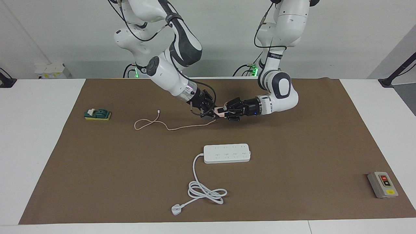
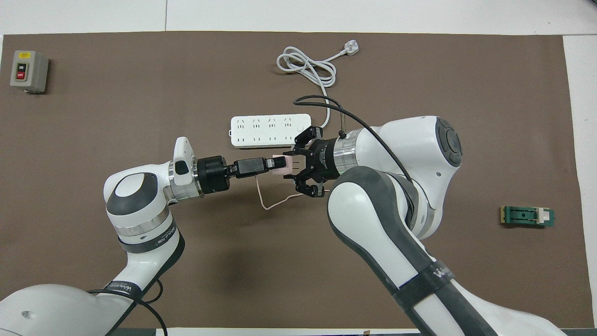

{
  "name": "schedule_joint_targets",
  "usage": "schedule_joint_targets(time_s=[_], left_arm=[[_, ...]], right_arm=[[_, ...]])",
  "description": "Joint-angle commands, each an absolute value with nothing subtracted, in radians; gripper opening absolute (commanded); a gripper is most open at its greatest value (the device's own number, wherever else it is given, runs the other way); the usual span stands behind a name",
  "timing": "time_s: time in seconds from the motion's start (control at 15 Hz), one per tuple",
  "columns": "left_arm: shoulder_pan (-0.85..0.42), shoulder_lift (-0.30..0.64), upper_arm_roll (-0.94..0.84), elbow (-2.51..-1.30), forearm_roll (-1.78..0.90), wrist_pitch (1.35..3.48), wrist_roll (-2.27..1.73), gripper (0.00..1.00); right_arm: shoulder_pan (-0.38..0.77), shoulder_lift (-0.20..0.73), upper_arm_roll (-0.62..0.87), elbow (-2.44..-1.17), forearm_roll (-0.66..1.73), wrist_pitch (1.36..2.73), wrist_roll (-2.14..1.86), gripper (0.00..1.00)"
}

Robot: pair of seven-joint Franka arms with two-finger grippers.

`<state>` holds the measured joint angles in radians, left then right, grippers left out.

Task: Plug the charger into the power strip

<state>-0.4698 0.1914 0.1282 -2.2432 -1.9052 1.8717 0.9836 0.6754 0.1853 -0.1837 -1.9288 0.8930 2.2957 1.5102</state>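
Note:
The pale pink charger [image 1: 221, 112] [image 2: 288, 164] hangs above the brown mat, held between both grippers, over the mat on the robots' side of the power strip. My right gripper [image 1: 214, 112] [image 2: 295, 165] is shut on one end of it. My left gripper [image 1: 225, 112] [image 2: 280, 163] comes in level from the other end and is shut on it too. Its thin pink cable [image 1: 162, 125] [image 2: 275, 203] droops to the mat and trails toward the right arm's end. The white power strip [image 1: 227, 153] [image 2: 270, 130] lies flat on the mat, sockets up.
The strip's thick white cord is coiled [image 1: 208, 191] [image 2: 308, 65] farther from the robots and ends in a white plug [image 1: 176, 209] [image 2: 350, 47]. A grey button box [image 1: 382, 184] [image 2: 29, 71] sits at the left arm's end. A green block [image 1: 97, 114] [image 2: 527, 216] lies at the right arm's end.

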Motion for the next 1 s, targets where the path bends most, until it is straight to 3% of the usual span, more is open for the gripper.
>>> schedule_joint_targets(time_s=[0.0, 0.07, 0.13, 0.2, 0.27, 0.33, 0.67, 0.94], left_arm=[[-0.488, 0.164, 0.138, -2.264, -1.885, 1.884, 0.994, 0.00], [-0.488, 0.164, 0.138, -2.264, -1.885, 1.882, 0.994, 0.00], [-0.488, 0.164, 0.138, -2.263, -1.885, 1.881, 0.994, 0.00], [-0.488, 0.164, 0.138, -2.261, -1.885, 1.879, 0.993, 0.00], [-0.488, 0.164, 0.138, -2.261, -1.885, 1.881, 0.992, 0.00], [-0.488, 0.163, 0.138, -2.260, -1.885, 1.887, 0.989, 0.00], [-0.472, 0.117, 0.149, -2.249, -1.836, 1.897, 0.881, 0.00], [-0.407, 0.060, 0.150, -2.230, -1.709, 1.965, 0.763, 0.00]], right_arm=[[0.672, 0.176, -0.183, -1.937, 0.913, 2.304, 1.491, 0.11], [0.672, 0.176, -0.183, -1.937, 0.913, 2.304, 1.491, 0.11], [0.670, 0.176, -0.183, -1.937, 0.913, 2.304, 1.491, 0.18], [0.667, 0.176, -0.183, -1.937, 0.913, 2.303, 1.491, 0.49], [0.661, 0.176, -0.183, -1.936, 0.911, 2.301, 1.490, 0.92], [0.663, 0.176, -0.183, -1.936, 0.911, 2.304, 1.488, 1.00], [0.651, 0.166, -0.187, -1.928, 0.899, 2.290, 1.488, 1.00], [0.565, 0.121, -0.187, -1.925, 0.827, 2.212, 1.367, 1.00]])
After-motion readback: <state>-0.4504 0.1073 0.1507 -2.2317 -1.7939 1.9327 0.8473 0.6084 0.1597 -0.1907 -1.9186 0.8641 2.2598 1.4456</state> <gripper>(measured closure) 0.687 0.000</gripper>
